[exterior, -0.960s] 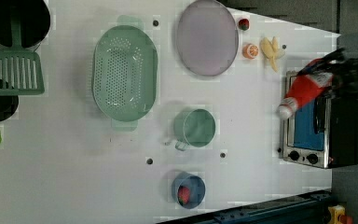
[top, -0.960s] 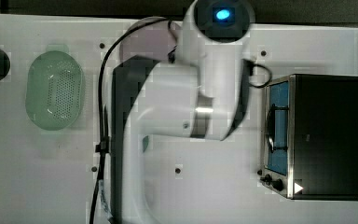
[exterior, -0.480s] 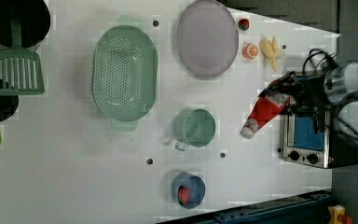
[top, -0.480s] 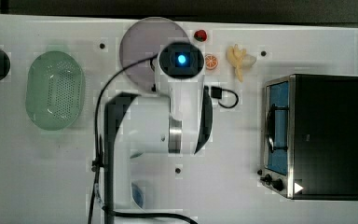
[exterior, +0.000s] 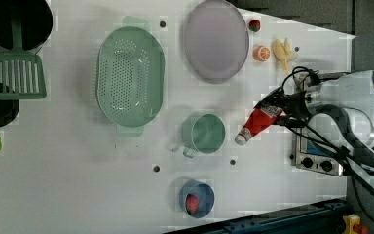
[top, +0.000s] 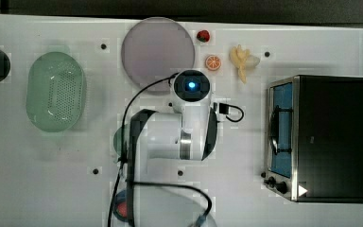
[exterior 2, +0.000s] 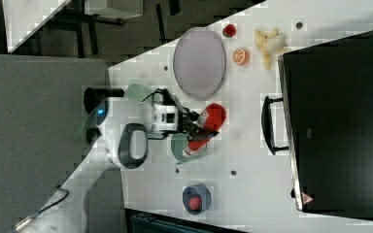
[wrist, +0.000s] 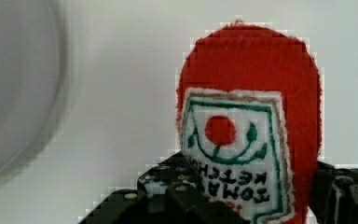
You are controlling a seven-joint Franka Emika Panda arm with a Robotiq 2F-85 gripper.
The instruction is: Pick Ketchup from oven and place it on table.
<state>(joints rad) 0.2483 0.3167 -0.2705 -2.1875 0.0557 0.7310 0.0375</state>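
Note:
The ketchup (exterior: 257, 125), a red bottle with a white cap, hangs tilted above the table (exterior: 78, 185), cap end lowest, beside a green mug (exterior: 204, 134). My gripper (exterior: 275, 108) holds its base end. The right view has the ketchup (exterior 2: 209, 121) between the gripper (exterior 2: 194, 125) and the oven (exterior 2: 340, 121). In the wrist view the ketchup (wrist: 247, 93) sits label-out between the dark fingers (wrist: 168, 198). In the top view my arm (top: 189, 123) hides the bottle, and the oven (top: 331, 137) stands at the top view's right.
A green colander (exterior: 129, 75) and a grey plate (exterior: 215, 39) lie on the table. A strawberry (top: 203, 35), an orange slice (top: 212, 62) and a banana (top: 242, 59) sit near the oven. A blue bowl (exterior: 197, 199) holds a red fruit. A green spatula (exterior: 17, 73) lies at the left view's left.
My arm has swung away from the oven toward the top view's bottom, carrying the ketchup out over the table to beside the green mug.

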